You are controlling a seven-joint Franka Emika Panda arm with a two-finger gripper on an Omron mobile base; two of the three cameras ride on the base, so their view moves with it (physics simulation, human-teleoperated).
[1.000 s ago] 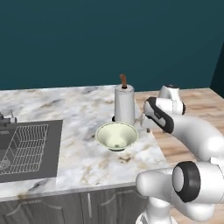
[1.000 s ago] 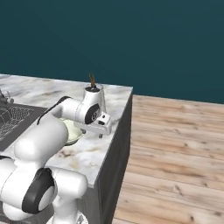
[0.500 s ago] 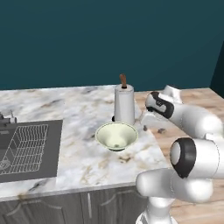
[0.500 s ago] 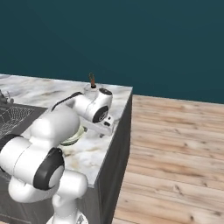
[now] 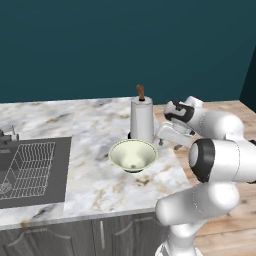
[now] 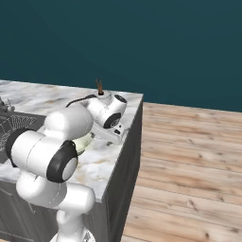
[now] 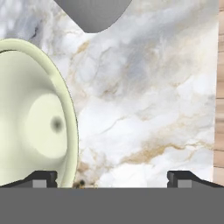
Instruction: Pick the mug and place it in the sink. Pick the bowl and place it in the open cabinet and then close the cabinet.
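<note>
- Nearest me, low in the hand view, the gripper [image 7: 112, 177] has its two dark tips spread as wide as they go, with the bowl's rim just inside the left tip and marble counter [image 7: 144, 100] across the rest of the gap.
- One tip sits right by the rim of the bowl [image 7: 30, 113], which takes the left of that frame; the other is over bare counter.
- Over the last second the forearm has swung across the lower right of the left base view, and the wrist has turned near the counter's edge. I'd judge it is lining up on the bowl's rim, with no grip made yet.
- In the left base view the bowl [image 5: 133, 155] stands centre frame, just in front of a tall grey-white cylinder [image 5: 142, 120] with a brown stick on top.
- That view also shows the sink [image 5: 30, 170] with its wire rack [image 5: 27, 167] at the left edge, well apart from the bowl.
- The right base view hides most of the bowl behind the arm but shows the gripper [image 6: 115, 133] low over the counter's right end, with wooden floor [image 6: 189, 165] beyond.
</note>
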